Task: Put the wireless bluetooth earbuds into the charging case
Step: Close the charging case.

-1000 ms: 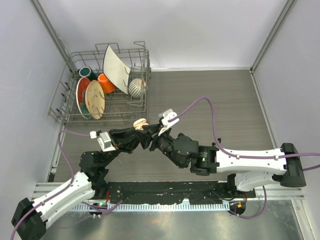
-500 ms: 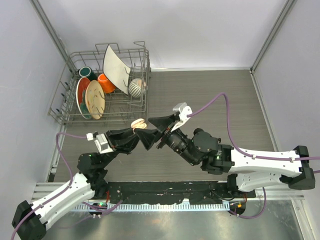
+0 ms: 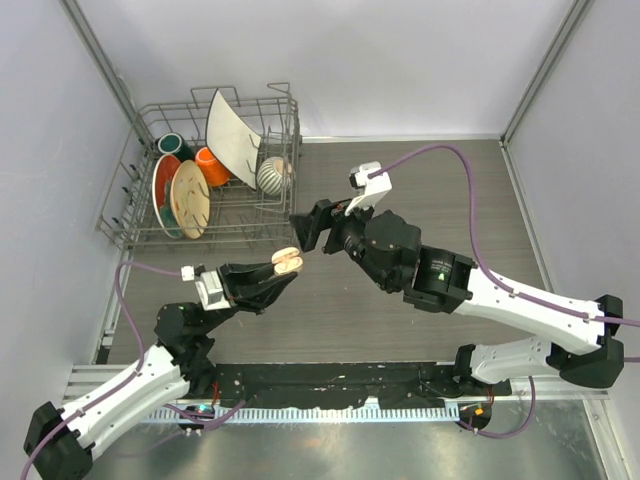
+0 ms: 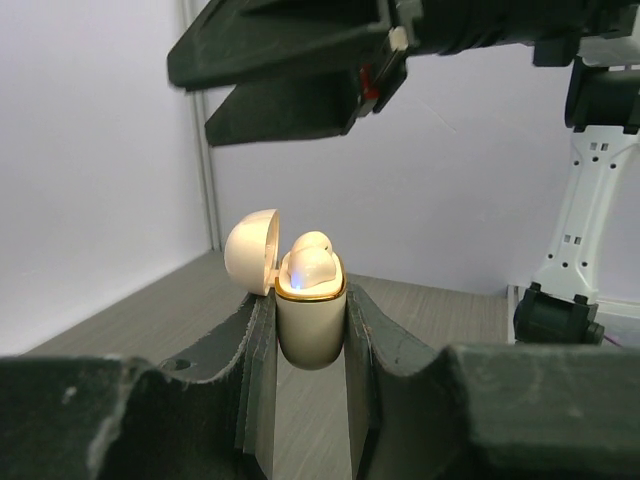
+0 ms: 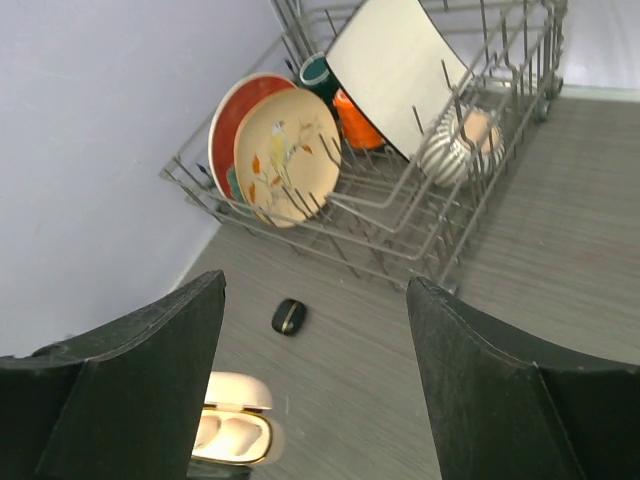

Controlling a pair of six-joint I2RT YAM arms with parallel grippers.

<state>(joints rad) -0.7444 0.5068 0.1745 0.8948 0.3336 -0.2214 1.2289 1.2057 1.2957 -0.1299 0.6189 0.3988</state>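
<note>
My left gripper [image 3: 285,263] is shut on a cream-white charging case [image 4: 310,325] and holds it upright above the table. Its lid [image 4: 250,250] is hinged open to the left. Two cream-white earbuds [image 5: 228,432] sit in its sockets, and a blue light glows at the rim. My right gripper [image 3: 308,231] is open and empty, above and just behind the case; its fingers [image 4: 280,70] show overhead in the left wrist view. A small closed black case [image 5: 288,316] lies on the table below. No black earbuds are in view.
A wire dish rack [image 3: 212,170] with plates, cups and a white board stands at the back left; it also shows in the right wrist view [image 5: 400,215]. The grey wood-grain table [image 3: 440,190] stretches right. Purple cables loop over both arms.
My right gripper has drawn back from the case, up and toward the rack, with its jaws now wide apart. My left gripper has shifted slightly nearer, still holding the case.
</note>
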